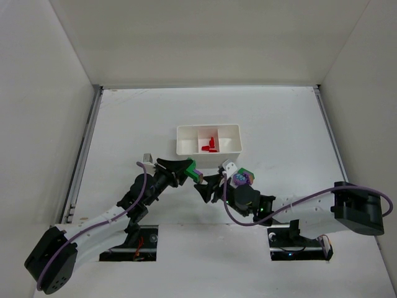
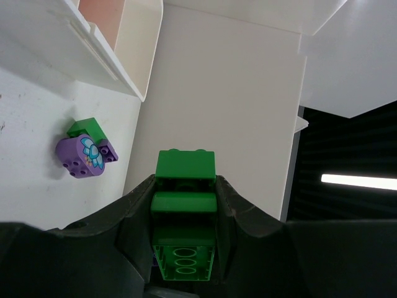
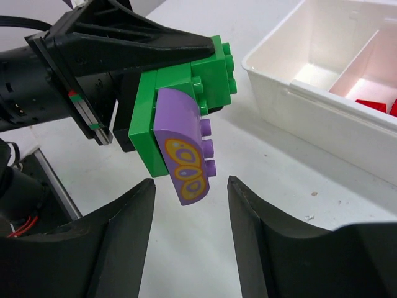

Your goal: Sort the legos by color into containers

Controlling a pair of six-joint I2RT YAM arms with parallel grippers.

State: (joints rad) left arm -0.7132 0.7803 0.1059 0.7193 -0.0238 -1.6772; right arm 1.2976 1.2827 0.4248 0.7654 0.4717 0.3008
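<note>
Green lego with purple curved piece attached hanging clamped between jaws of left gripper, above table, near tray. Right gripper jaws standing open, flanking purple piece's lower end, not touching. Red legos lying in tray's middle compartment.

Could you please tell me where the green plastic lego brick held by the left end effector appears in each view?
Top external: green plastic lego brick centre, below white plastic tray.
Left wrist: bottom centre; tray top left.
Right wrist: upper centre; tray upper right.
Shared landmark: tray.
</note>
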